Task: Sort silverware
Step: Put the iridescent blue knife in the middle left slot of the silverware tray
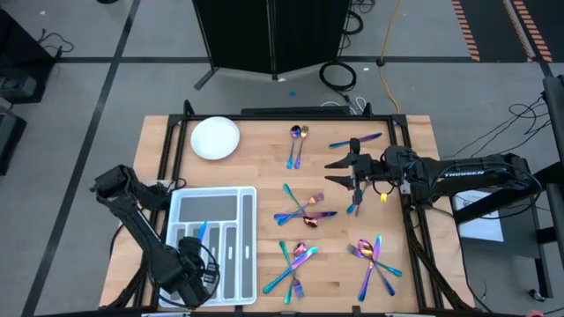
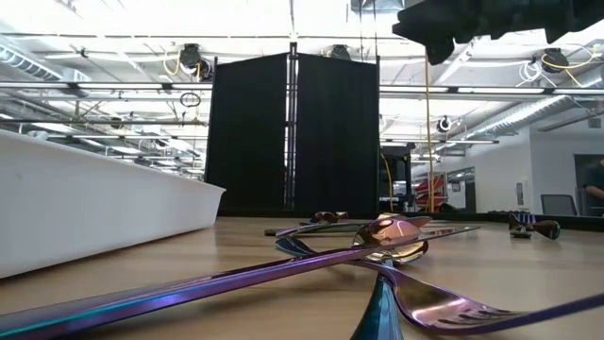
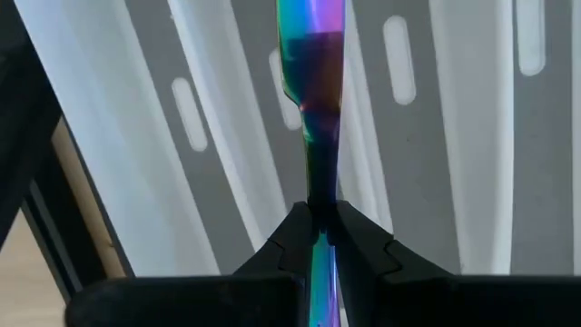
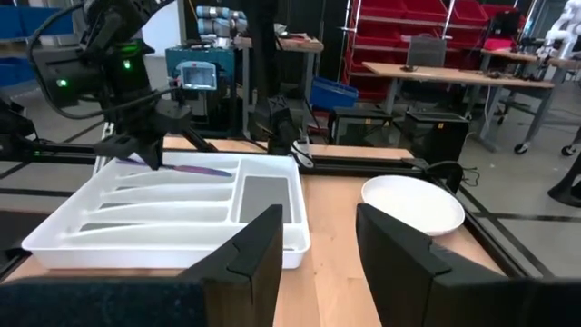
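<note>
Left gripper point(image 1: 196, 255) sits over the near-left part of the compartment tray point(image 1: 247, 198), fingers pinched onto the handle of an iridescent knife point(image 3: 313, 109). The knife blade points out over the tray's long slots, held above the tray floor; contact with the tray cannot be confirmed.

Right gripper point(image 1: 339, 170) hovers above the table's right-centre, jaws spread, nothing between them. Its wrist view looks across to the tray and the white plate point(image 4: 413, 202).

Remaining silverware lies loose on the wooden table point(image 1: 414, 141):
- spoon-and-fork pair point(image 1: 297, 141) at the far centre, right of the plate
- single piece point(image 1: 357, 140) far right
- crossed cluster point(image 1: 306, 211) mid-table
- crossed cluster point(image 1: 295, 264) near centre
- crossed cluster point(image 1: 374, 260) near right

Low view: a spoon bowl point(image 2: 392, 229) rests over crossed handles close to the camera.
</note>
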Controlling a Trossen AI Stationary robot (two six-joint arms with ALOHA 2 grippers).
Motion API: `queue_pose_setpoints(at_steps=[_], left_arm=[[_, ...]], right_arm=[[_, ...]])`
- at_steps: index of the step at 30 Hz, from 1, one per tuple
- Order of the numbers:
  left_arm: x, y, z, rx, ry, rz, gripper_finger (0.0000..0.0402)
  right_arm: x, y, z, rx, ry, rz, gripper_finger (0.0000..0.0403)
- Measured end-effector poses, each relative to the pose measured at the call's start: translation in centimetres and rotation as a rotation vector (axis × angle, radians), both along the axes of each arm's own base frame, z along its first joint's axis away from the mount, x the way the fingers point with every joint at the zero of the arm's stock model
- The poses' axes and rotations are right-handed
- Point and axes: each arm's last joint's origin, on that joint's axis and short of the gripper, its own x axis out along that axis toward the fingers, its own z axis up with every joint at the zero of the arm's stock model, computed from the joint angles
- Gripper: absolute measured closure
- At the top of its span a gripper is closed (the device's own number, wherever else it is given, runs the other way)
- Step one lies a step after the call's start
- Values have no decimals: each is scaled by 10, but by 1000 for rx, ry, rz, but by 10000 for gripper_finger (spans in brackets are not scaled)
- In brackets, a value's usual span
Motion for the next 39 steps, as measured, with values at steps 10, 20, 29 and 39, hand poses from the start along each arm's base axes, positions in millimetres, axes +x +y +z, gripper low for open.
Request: queue_pose_setpoints(at_steps=[10,20,29,39], left_arm=[[5,-1,0,33,-105,-9,372],[2,0,-2,27,-34,35,372],[4,-6,-18,15,77,73,372],[10,-3,-28,-5,109,120,372]], right_arm=[[0,0,-1,1,14,0,273],[0,0,2,-4,-16,0,273],[0,0,0,-7,-2,0,273],[0,0,0,-7,-2,1,273]])
